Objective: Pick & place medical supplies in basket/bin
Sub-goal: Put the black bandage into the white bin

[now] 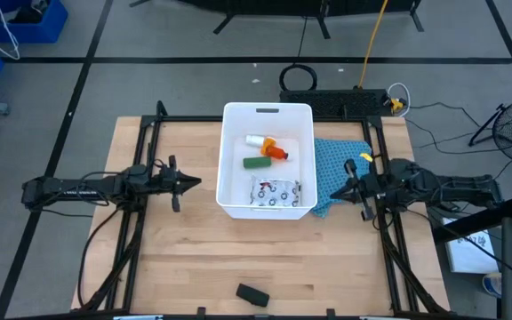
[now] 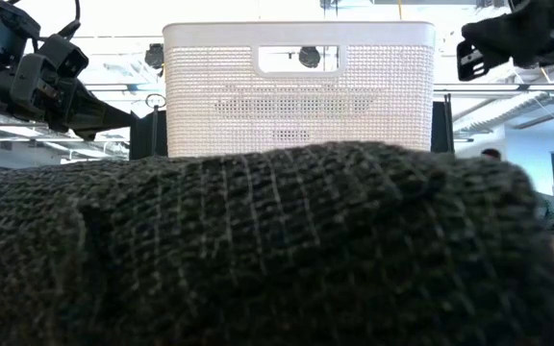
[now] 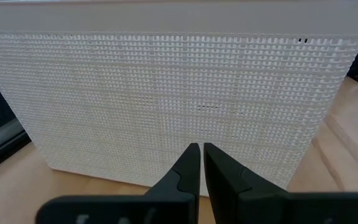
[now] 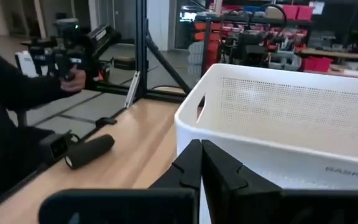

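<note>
Wooden table (image 1: 194, 258) holds the basket (image 1: 268, 112), flanked by left gripper (image 1: 194, 183) and right gripper (image 1: 338, 193), both pressed together, empty.

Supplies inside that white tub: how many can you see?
4, seen from above: a small white bottle, an orange pill bottle, a green block and a patterned packet. Smaller items may be hidden.

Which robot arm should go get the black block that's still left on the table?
Probably the left. The black block lies near the table's front edge, slightly nearer the left claw than the right claw. Both claws are shut, empty, beside the white bin, so it's close.
</note>
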{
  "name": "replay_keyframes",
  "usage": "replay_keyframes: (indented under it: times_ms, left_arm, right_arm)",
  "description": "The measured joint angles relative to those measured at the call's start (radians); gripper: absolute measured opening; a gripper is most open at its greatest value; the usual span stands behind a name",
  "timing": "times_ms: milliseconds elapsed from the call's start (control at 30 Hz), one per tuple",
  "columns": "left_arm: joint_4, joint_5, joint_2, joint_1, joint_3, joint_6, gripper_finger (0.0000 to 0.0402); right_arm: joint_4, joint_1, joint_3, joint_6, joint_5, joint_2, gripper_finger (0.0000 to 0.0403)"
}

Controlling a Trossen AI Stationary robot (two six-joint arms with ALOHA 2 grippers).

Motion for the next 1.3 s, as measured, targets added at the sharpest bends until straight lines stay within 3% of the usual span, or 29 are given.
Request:
replay_keyframes:
  times_ms: [233,533,767,933,1100,1300]
  left_arm:
    - [-0.032,0.0,0.0,0.0,0.0,-0.024,0.0026]
    - [0.002,0.019,0.0,0.0,0.005,-0.064,0.0026]
    - [-0.114,0.044,0.05,-0.102,0.277,-0.055,0.0026]
    - [-0.164,-0.052,0.253,-0.295,0.536,-0.005,0.0026]
    - [-0.316,-0.268,0.607,-0.527,0.772,-0.023,0.0026]
    - [-0.36,-0.337,1.004,-0.721,0.997,-0.111,0.0026]
  right_arm:
    - [0.053,0.003,-0.067,-0.029,-0.013,-0.09,0.0]
    - [0.306,0.002,-0.195,-0.054,0.037,-0.106,0.0]
    - [0.362,0.002,-0.215,-0.071,0.038,-0.106,0.0]
    - [0.358,0.002,-0.215,-0.083,0.039,-0.103,0.0]
    - [0.35,0.002,-0.215,-0.088,0.038,-0.104,0.0]
    - [0.345,0.002,-0.215,-0.09,0.038,-0.103,0.0]
